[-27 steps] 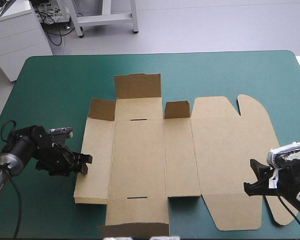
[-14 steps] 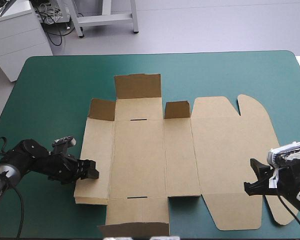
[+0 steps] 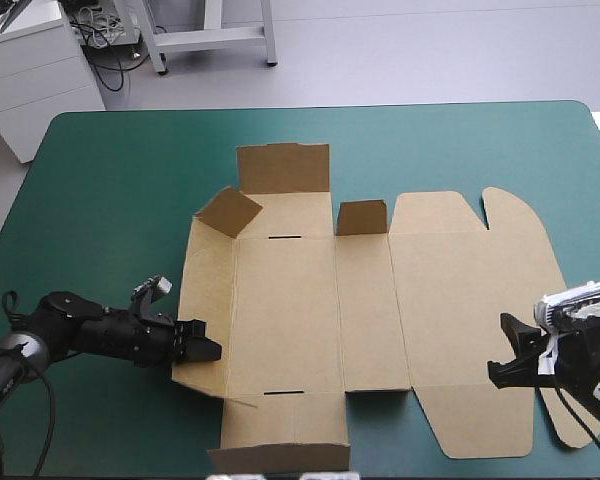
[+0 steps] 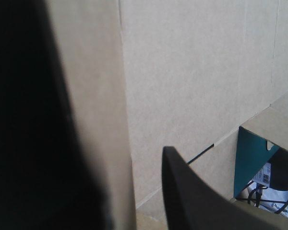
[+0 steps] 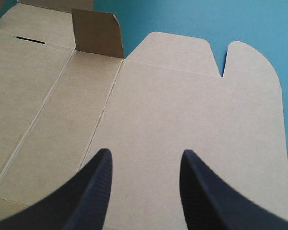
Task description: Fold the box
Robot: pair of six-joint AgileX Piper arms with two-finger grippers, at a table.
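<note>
Since earlier the left gripper (image 3: pixel 202 342) has pushed under the box's (image 3: pixel 290 310) left wall (image 3: pixel 208 290), mid-frame on the table (image 3: pixel 120 200), tipping it up, fingers closer together than the idle right gripper's (image 3: pixel 502 350); next, I judge, stand it upright.

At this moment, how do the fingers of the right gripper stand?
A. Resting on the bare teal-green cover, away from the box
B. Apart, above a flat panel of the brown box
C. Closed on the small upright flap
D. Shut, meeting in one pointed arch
B: in the right wrist view the two black fingers of the right gripper stand apart with a clear gap, and the flat panel of the box lies under and ahead of them.
</note>
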